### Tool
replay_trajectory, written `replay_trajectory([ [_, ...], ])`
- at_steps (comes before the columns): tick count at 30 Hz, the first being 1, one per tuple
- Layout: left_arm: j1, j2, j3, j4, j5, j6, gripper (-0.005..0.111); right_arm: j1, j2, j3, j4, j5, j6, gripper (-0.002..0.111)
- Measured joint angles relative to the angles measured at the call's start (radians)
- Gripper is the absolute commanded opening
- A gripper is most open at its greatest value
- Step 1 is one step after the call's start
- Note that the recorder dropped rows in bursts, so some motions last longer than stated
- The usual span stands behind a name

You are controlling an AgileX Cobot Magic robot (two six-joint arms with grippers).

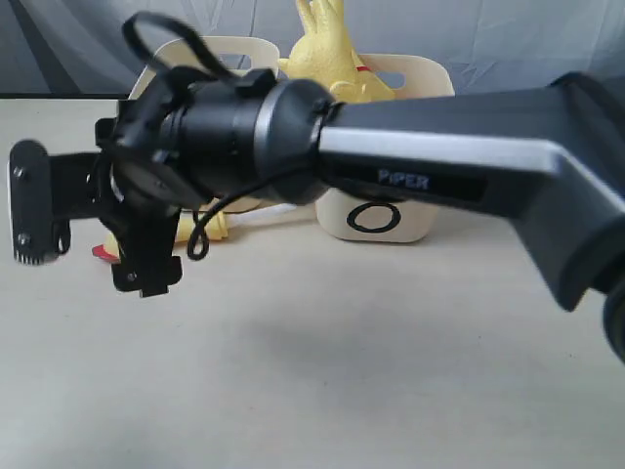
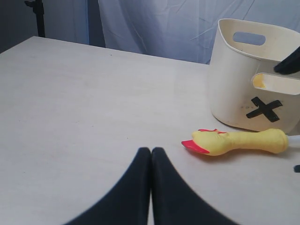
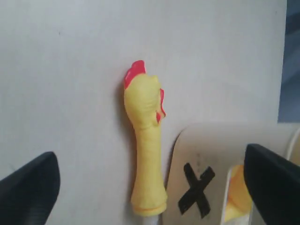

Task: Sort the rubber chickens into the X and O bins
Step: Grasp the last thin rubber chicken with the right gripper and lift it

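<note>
In the exterior view the right arm (image 1: pixel 469 147) reaches across the middle and fills most of the picture, its wrist hanging over the left part of the table (image 1: pixel 342 371). Behind it stands the O bin (image 1: pixel 422 78) with one rubber chicken (image 1: pixel 327 49) sticking up out of it. The X bin (image 1: pixel 229 49) shows only its rim, its mark hidden. Under the wrist, a strip of yellow belongs to the loose chicken (image 1: pixel 217 227) lying on the table.

From the left wrist, the left gripper (image 2: pixel 151 161) has its fingers pressed together, holding nothing, well apart from the loose chicken (image 2: pixel 239 141). That chicken lies flat just beside the X bin (image 2: pixel 234 79), its head pointing away. Something yellow shows through a slot in the tub wall, probably another chicken.

From the right wrist, the right gripper (image 3: pixel 150 157) hangs with fingers spread wide over the loose chicken's (image 3: pixel 143 140) neck. The pick-up looks to be the step in hand. The next move calls for coming down and closing across the neck. The X bin's wall (image 3: pixel 211 140) sits close by one finger and could get in the way.
</note>
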Motion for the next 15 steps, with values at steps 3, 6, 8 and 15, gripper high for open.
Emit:
replay_trajectory([
  [3, 0.000, 0.000, 0.000, 0.000, 0.000, 0.000, 0.000, 0.008, 0.049, 0.000, -0.113, -0.091, -0.006, 0.102],
  [6, 0.000, 0.000, 0.000, 0.000, 0.000, 0.000, 0.000, -0.001, 0.100, 0.000, -0.165, -0.197, -0.004, 0.102],
  [8, 0.000, 0.000, 0.000, 0.000, 0.000, 0.000, 0.000, -0.011, 0.128, 0.000, -0.177, -0.253, -0.004, 0.102],
  [15, 0.000, 0.000, 0.000, 0.000, 0.000, 0.000, 0.000, -0.030, 0.193, -0.064, -0.176, -0.026, 0.030, 0.102],
])
